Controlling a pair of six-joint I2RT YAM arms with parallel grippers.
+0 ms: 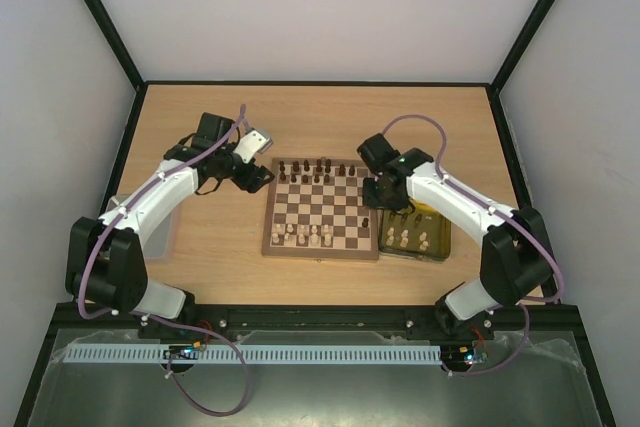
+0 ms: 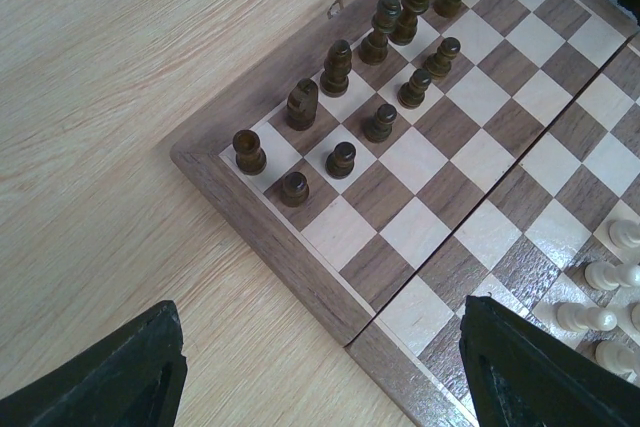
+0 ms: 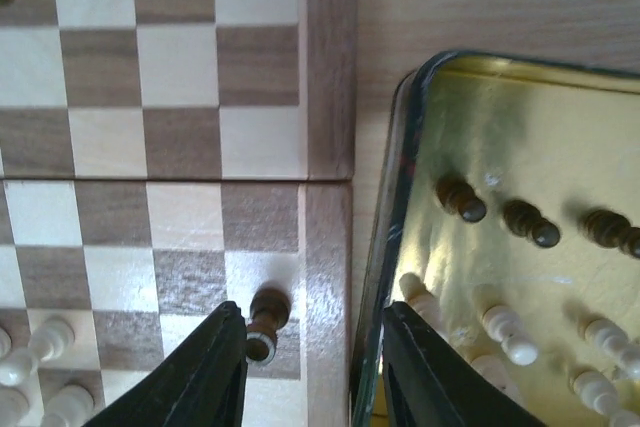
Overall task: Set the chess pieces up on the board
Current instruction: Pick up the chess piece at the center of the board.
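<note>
Chiefly, the risk sits with the dark pawn [image 3: 268, 319] on the chessboard's [image 3: 330, 67] edge column, in the pale side's rows and right by the board's border. It stands below one finger of the right gripper [image 3: 315, 319], whose jaws stand partly apart with nothing clamped between them. The other finger hangs beyond the board's border, over the rim of the gold tray [image 3: 520, 117]. If the jaws come down here, I judge that this finger could catch the rim and shove the tray. The finger above the pawn could also tip the pawn toward the pale pieces [image 3: 30, 347] on the board nearby. The left gripper [image 2: 325, 357] hovers over the board's left edge, jaws wide and empty.

Counted: one board, one tray, two grippers. At the board's far end, five dark pawns [image 2: 379, 122] stand before a back rank [image 2: 337, 67] of about seven, the farthest overlapping. Beside the board, the tray shows three dark spares [image 3: 530, 224] and at least four pale spares [image 3: 505, 335]; the frame cuts off more.
</note>
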